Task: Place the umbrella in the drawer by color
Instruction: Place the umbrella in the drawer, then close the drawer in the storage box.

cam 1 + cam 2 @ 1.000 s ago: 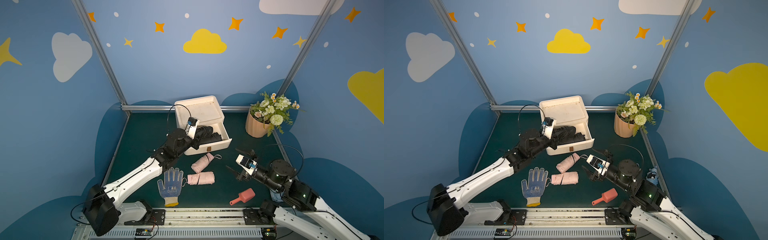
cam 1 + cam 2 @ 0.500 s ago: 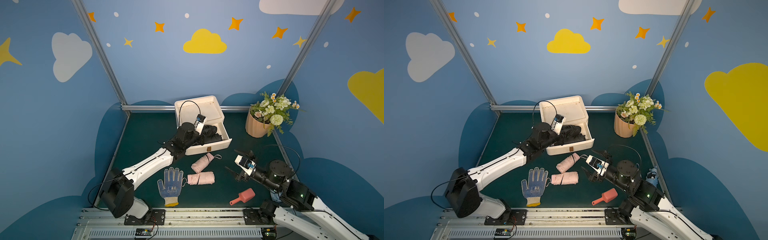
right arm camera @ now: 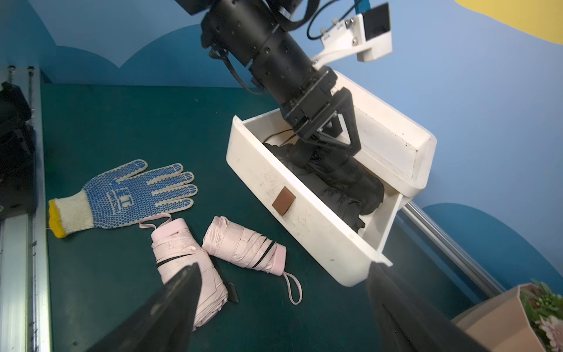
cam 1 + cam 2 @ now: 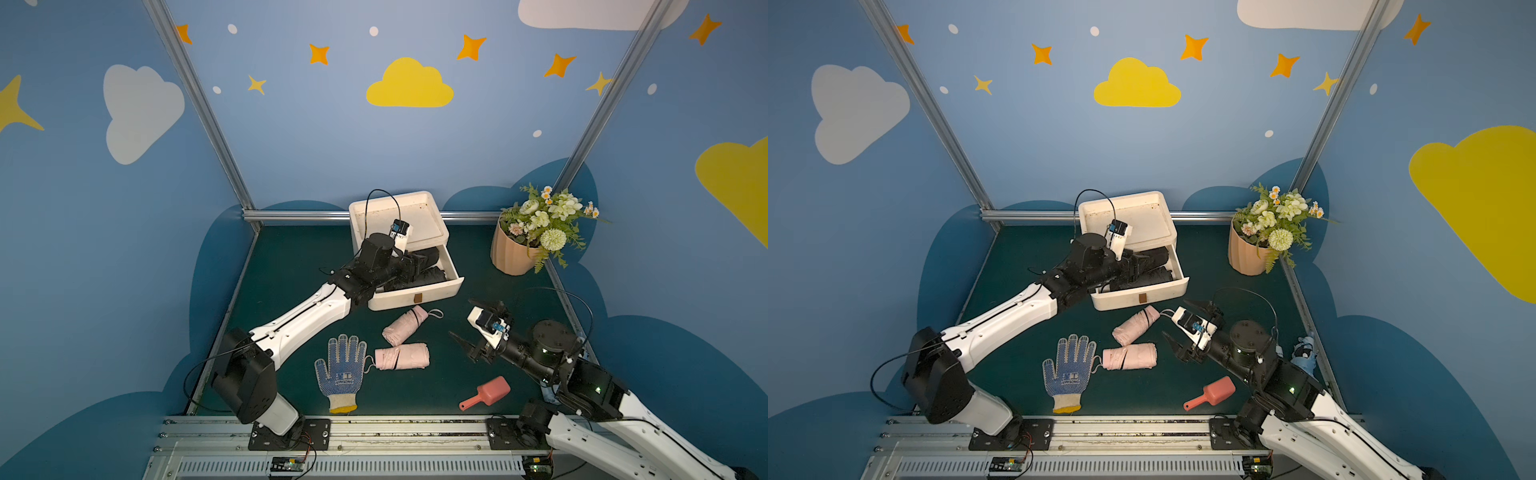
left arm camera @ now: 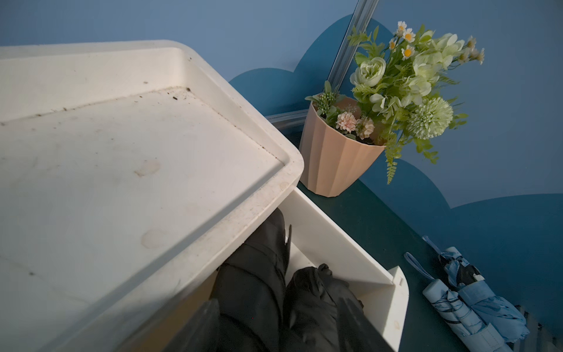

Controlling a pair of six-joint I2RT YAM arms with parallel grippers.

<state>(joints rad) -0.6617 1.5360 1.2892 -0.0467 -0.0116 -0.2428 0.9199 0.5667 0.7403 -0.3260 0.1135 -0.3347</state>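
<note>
A: The left arm has changed. A second ago the left pincer (image 3: 332,144) was over the left part of the open drawer (image 4: 436,293), clamped on one of the black umbrellas (image 4: 428,254). Now it reaches in over the open drawer with its jaws apart.

B: Released, then?

A: Looks so. The left wrist view shows both fingers (image 5: 202,323) spread. The two black umbrellas lie side by side between them, inside the drawer, and nothing is clamped. The pincer hangs right over them; can't tell if it touches.

B: Right arm?

A: No real change. The right pincer (image 4: 460,316) hovers wide apart and empty above the desk (image 4: 291,270), just beside the pink umbrellas (image 4: 402,356).

B: Task status?

A: The black group reads as done, both in the drawer. The two pink umbrellas lie close together on the desk in front of the drawer. Two blue umbrellas (image 5: 475,307) lie at the desk's right edge, near the right arm.

B: Room left in there?

A: Little. The black pair nearly fills the drawer. Where pink and blue should go isn't visible.

B: Next?

A: Judgement only: the left arm backs straight out without snagging a strap. The right pincer is best placed for a pink one. The glove (image 4: 340,370) and scoop (image 4: 490,392) look like distractors, so leave them.
</note>
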